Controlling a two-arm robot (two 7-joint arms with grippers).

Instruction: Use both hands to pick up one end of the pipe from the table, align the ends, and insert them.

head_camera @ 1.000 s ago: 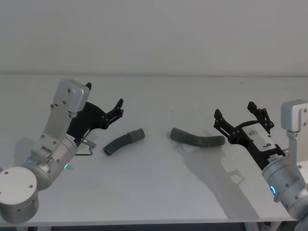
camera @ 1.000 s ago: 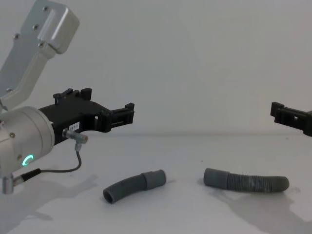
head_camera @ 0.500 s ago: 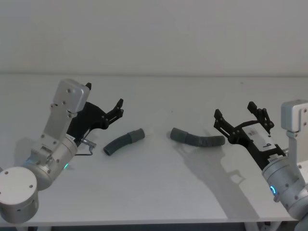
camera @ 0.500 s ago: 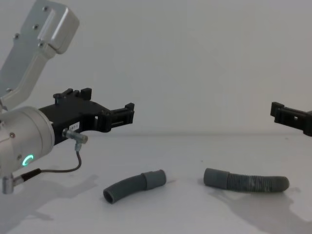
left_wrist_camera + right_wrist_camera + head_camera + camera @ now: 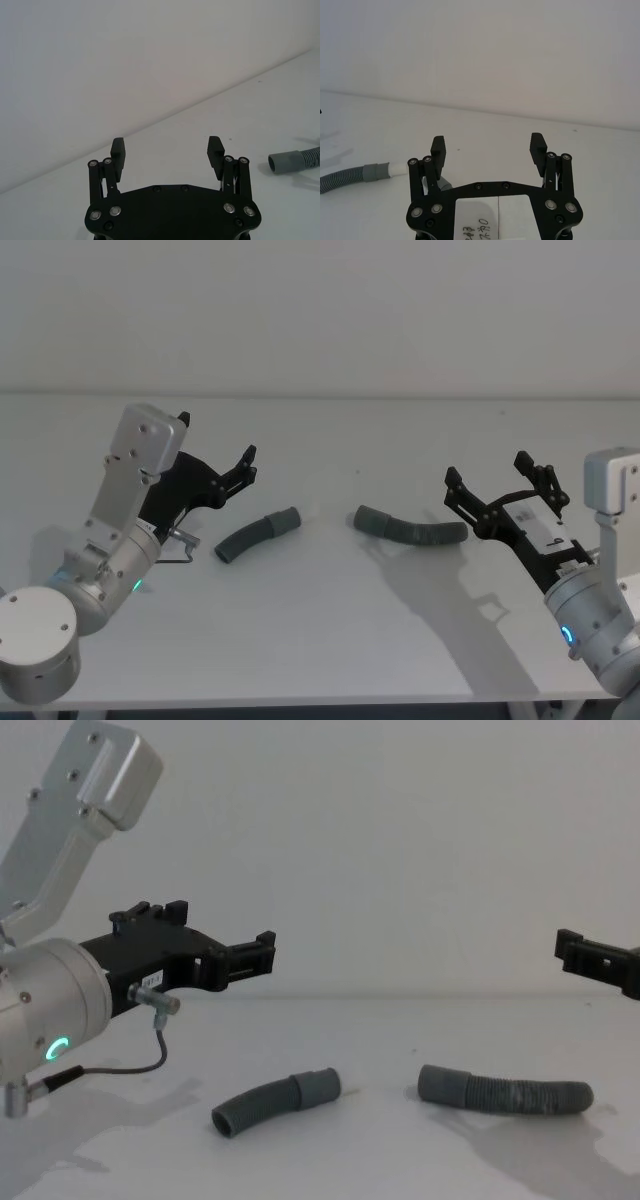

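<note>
Two dark grey ribbed pieces of the pipe lie on the white table (image 5: pixel 330 620). The short curved piece (image 5: pixel 255 535) (image 5: pixel 262 1105) has its cuff end (image 5: pixel 287 519) (image 5: pixel 316 1085) pointing right. The longer piece (image 5: pixel 415 530) (image 5: pixel 515 1094) has its cuff end (image 5: pixel 369 518) (image 5: pixel 442 1082) pointing left, a gap away from the other cuff. My left gripper (image 5: pixel 218 440) (image 5: pixel 166 145) hovers open, above and left of the short piece. To the right of the longer piece, my right gripper (image 5: pixel 487 468) (image 5: pixel 489 142) hovers open. Neither holds anything.
A thin grey cable (image 5: pixel 150 1055) loops under the left wrist, close above the table. A plain white wall (image 5: pixel 320 310) rises behind the table. The left wrist view catches the longer piece's cuff (image 5: pixel 287 162); the right wrist view catches the short piece (image 5: pixel 350 176).
</note>
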